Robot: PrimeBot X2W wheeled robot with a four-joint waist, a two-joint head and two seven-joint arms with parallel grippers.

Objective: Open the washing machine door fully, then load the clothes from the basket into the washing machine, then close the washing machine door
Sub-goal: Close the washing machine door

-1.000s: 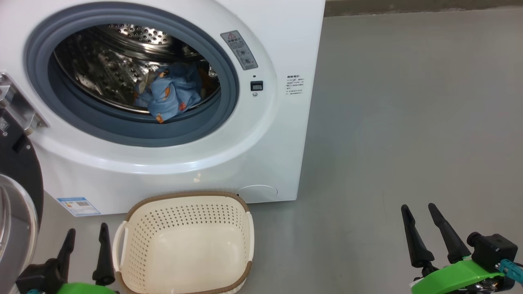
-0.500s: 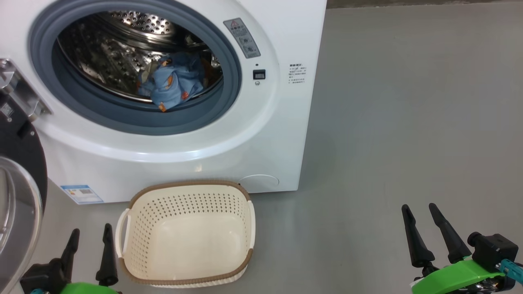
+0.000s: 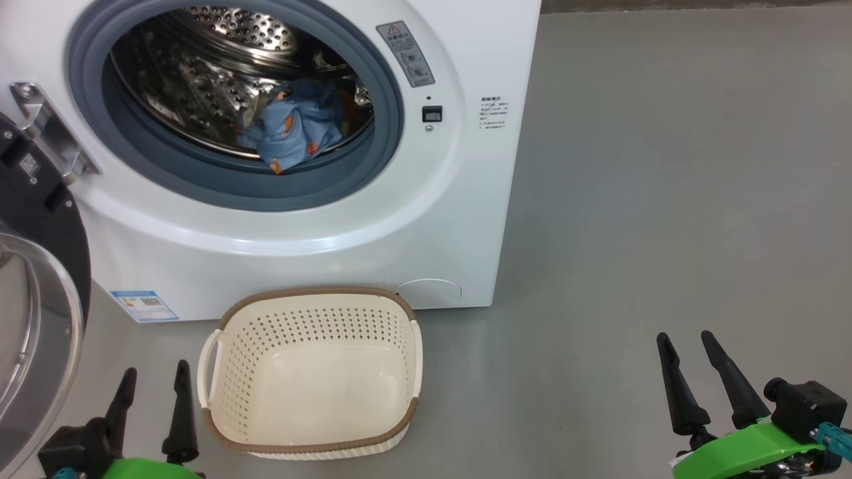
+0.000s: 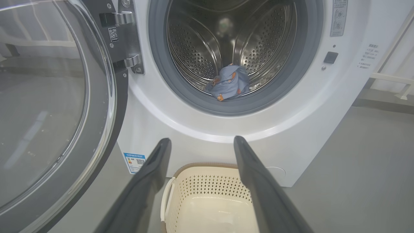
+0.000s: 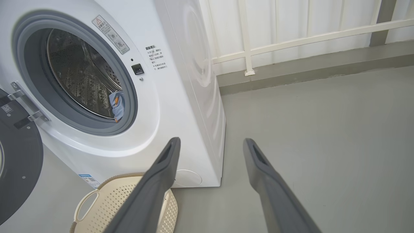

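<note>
The head camera is shifting, so the whole picture is sliding right and up against a second ago; among the things themselves nothing is changing place.

In the head view, the washing machine (image 3: 299,266) is standing with its mouth open, and the clothes (image 3: 293,126) are lying bunched at the front lip of the steel drum (image 3: 200,86). The washing machine door (image 3: 60,219) is hanging swung out at the left edge. The basket (image 3: 313,293) is sitting on the floor (image 3: 632,199) just in front of the machine, nothing inside it. The left gripper (image 3: 156,368) is hovering just left of the basket, jaws spread and holding nothing. The right gripper (image 3: 684,335) is hovering well off to the right, jaws released too, far from basket and clothes.

In the left wrist view, the left gripper (image 4: 202,139) is pointing at the machine's front, the clothes (image 4: 228,82) lying beyond and above the jaws, the basket (image 4: 210,168) showing between them.

In the right wrist view, the right gripper (image 5: 211,140) is aiming past the machine's corner, clothes (image 5: 117,104) up to the left in the drum, well apart.
</note>
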